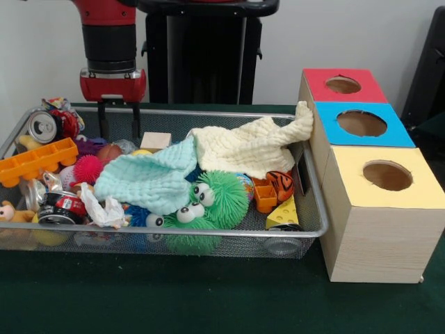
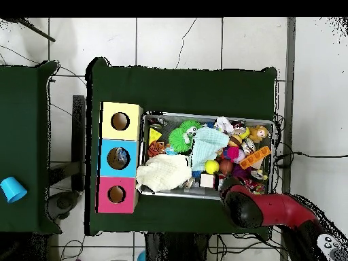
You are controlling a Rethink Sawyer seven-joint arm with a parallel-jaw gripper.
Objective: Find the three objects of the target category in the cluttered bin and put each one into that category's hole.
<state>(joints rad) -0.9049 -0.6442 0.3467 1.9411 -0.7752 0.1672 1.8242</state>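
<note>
A wire mesh bin (image 1: 174, 235) (image 2: 207, 114) holds a heap of toys. A cream cloth (image 1: 243, 146) (image 2: 163, 175) and a mint cloth (image 1: 149, 177) (image 2: 206, 146) cover its middle. Two green fuzzy toys with eyes (image 1: 219, 198) (image 2: 182, 138) lie at the front. Around them are an orange tray (image 1: 38, 160), a pink spiky ball (image 1: 88, 168), a soda can (image 1: 45, 126), a wooden block (image 1: 156, 140), a tiger toy (image 1: 279, 184) and a cheese wedge (image 1: 284, 212). My gripper (image 1: 119, 129) hangs open over the bin's back left corner, holding nothing.
Beside the bin stand three boxes with round holes: red (image 1: 320, 80) (image 2: 102, 197), blue (image 1: 400, 136) (image 2: 103, 160) and yellow (image 1: 417, 198) (image 2: 134, 112). The cream cloth drapes against the red and blue boxes. My red arm (image 2: 262, 209) covers the bin's corner from above. A blue cup (image 2: 11, 189) sits on a side table.
</note>
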